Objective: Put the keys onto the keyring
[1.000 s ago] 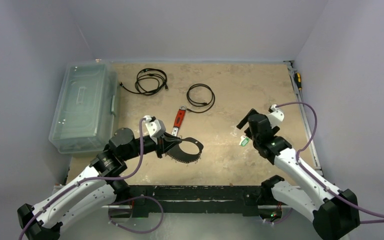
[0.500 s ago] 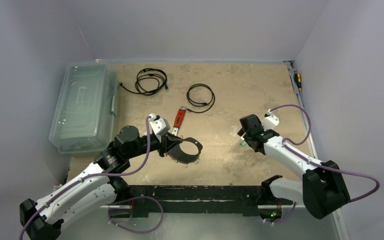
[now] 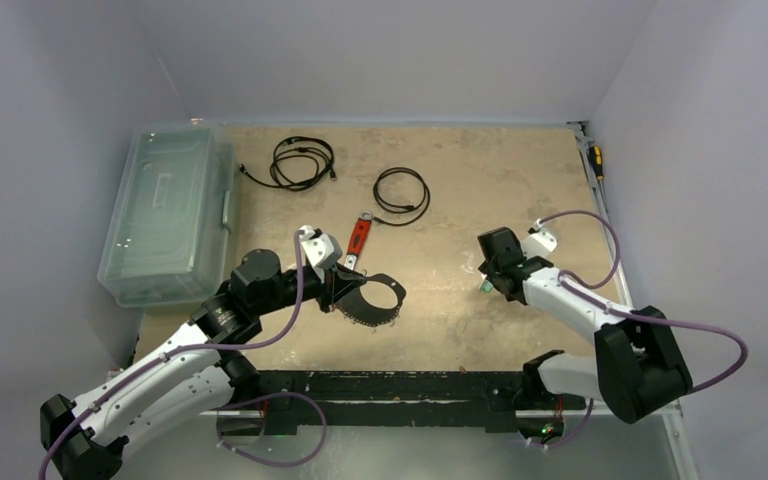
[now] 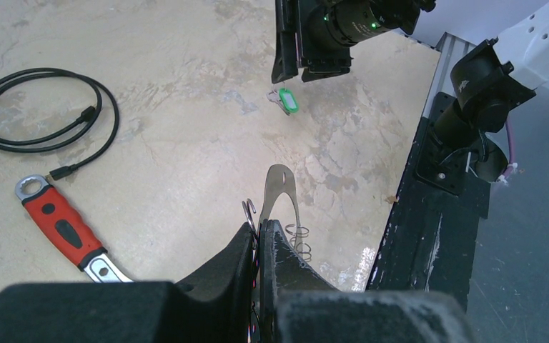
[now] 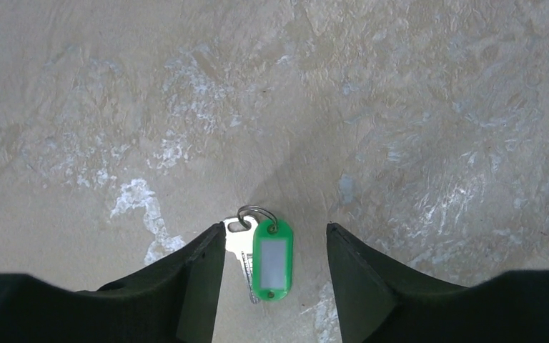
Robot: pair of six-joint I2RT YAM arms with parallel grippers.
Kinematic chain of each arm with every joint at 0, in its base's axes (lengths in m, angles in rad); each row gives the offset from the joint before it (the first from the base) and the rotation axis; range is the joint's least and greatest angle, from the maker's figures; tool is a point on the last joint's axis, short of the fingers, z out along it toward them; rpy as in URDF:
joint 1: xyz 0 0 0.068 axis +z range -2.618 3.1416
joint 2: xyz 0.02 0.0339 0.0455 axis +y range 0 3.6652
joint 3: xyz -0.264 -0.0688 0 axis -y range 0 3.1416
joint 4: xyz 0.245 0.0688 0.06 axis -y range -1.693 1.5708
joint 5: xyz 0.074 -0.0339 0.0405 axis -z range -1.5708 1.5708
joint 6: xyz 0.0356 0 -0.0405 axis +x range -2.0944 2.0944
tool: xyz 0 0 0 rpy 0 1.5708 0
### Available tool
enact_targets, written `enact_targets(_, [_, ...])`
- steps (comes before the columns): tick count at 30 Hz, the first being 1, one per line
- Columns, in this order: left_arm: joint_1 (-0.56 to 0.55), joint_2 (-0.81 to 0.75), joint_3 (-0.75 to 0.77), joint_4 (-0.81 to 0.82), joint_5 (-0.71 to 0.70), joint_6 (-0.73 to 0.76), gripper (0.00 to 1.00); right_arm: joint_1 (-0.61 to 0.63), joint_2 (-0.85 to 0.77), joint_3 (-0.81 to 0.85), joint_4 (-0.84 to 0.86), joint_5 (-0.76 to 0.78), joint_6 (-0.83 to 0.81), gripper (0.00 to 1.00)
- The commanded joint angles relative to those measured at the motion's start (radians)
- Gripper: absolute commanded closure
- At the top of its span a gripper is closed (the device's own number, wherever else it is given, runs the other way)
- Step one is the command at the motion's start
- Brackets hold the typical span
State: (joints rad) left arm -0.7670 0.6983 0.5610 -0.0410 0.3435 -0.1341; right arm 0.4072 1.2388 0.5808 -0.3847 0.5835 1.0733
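A key with a green tag (image 5: 272, 259) and a silver blade (image 5: 239, 250) lies flat on the table, seen also in the top view (image 3: 484, 286) and the left wrist view (image 4: 288, 100). My right gripper (image 5: 275, 232) is down at the table and open, one finger on each side of the key. Its left finger (image 5: 204, 264) touches the silver key head. My left gripper (image 4: 270, 225) is shut on the keyring (image 4: 280, 189), a thin metal loop held above the table (image 3: 374, 298) with small rings dangling from it. No red-headed key is in view.
A red-handled wrench (image 3: 358, 240) lies just behind the left gripper. Two black coiled cables (image 3: 302, 162) (image 3: 402, 195) lie farther back. A clear plastic box (image 3: 165, 215) fills the left side. A screwdriver (image 3: 596, 160) rests on the right rail.
The right arm has dropped and pulled in over the green-tagged key, and its jaws have narrowed around it. The left arm shifted slightly right, still holding the keyring.
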Motion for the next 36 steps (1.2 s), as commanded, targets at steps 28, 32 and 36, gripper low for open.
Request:
enact_targets(28, [-0.001, 0.005, 0.045, 0.043, -0.012, 0.015, 1.00, -0.019, 0.131, 0.024, 0.078, 0.026, 0.053, 0.84])
enact_targets(32, [-0.001, 0.010, 0.047, 0.043, -0.009, 0.014, 1.00, -0.018, 0.122, 0.018, 0.092, 0.019, 0.040, 0.97])
enact_targets(36, [0.000, 0.009, 0.046, 0.043, -0.010, 0.015, 1.00, -0.019, 0.101, 0.002, 0.150, -0.005, -0.034, 1.00])
